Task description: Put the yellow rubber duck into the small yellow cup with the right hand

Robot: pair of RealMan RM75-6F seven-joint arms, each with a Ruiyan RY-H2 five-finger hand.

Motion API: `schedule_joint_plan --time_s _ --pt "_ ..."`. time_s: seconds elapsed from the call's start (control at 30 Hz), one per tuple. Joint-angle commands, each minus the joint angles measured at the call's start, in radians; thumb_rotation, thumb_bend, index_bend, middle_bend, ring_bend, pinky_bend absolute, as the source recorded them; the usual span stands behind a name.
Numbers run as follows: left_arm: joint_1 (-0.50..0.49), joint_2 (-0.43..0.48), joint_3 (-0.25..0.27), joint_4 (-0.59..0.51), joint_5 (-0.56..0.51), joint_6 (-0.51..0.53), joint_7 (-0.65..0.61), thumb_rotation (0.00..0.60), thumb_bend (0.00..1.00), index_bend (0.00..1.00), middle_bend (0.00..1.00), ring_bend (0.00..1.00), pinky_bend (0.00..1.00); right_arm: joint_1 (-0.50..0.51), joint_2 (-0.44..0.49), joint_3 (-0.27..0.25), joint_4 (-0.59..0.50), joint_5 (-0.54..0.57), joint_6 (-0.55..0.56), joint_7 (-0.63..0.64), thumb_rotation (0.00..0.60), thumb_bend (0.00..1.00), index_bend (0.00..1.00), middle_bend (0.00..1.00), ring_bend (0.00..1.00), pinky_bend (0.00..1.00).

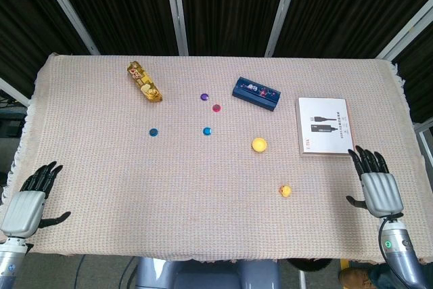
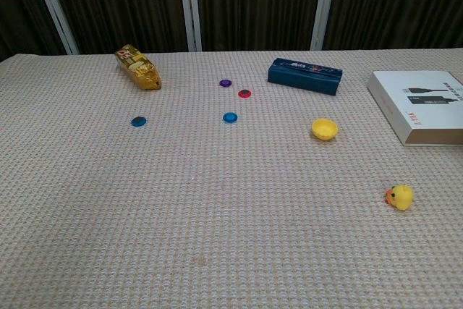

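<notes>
The yellow rubber duck (image 1: 285, 191) (image 2: 399, 197) sits on the cloth at the front right. The small yellow cup (image 1: 259, 144) (image 2: 325, 129) stands behind it and a little to the left, with its mouth up and nothing in it. My right hand (image 1: 377, 184) hovers near the front right edge, to the right of the duck, fingers spread and holding nothing. My left hand (image 1: 30, 197) hovers at the front left corner, also spread and holding nothing. The chest view shows neither hand.
A white box (image 1: 325, 125) (image 2: 423, 105) lies behind my right hand. A dark blue box (image 1: 255, 93) (image 2: 304, 76) and a gold snack packet (image 1: 144, 82) (image 2: 137, 67) sit at the back. Several small coloured discs, such as a blue one (image 1: 207, 130) (image 2: 230, 117), dot the middle.
</notes>
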Motion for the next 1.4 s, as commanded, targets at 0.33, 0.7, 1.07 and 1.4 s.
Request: schedule_joint_plan --time_s 0.33,0.7,1.07,1.4 --pt "0.004 0.001 0.002 0.001 0.005 0.008 0.003 0.600 0.00 0.00 0.00 0.00 0.15 -0.001 0.002 0.001 -0.005 -0.003 0.004 0.003 0.600 0.00 0.00 0.00 0.00 0.00" --pt "0.004 0.001 -0.001 0.000 0.005 0.013 0.007 0.600 0.00 0.00 0.00 0.00 0.15 -0.002 0.000 -0.004 0.001 -0.018 0.010 0.017 0.600 0.00 0.00 0.00 0.00 0.00" --pt "0.002 0.000 0.000 0.000 0.007 0.010 0.007 0.600 0.00 0.00 0.00 0.00 0.15 -0.013 -0.023 -0.018 -0.069 -0.038 0.028 0.018 0.600 0.00 0.03 0.00 0.00 0.00" --pt "-0.001 -0.002 -0.004 0.005 0.011 0.014 0.002 0.600 0.00 0.00 0.00 0.00 0.15 0.000 -0.145 -0.043 -0.117 -0.104 0.052 -0.159 0.600 0.02 0.19 0.00 0.00 0.00"
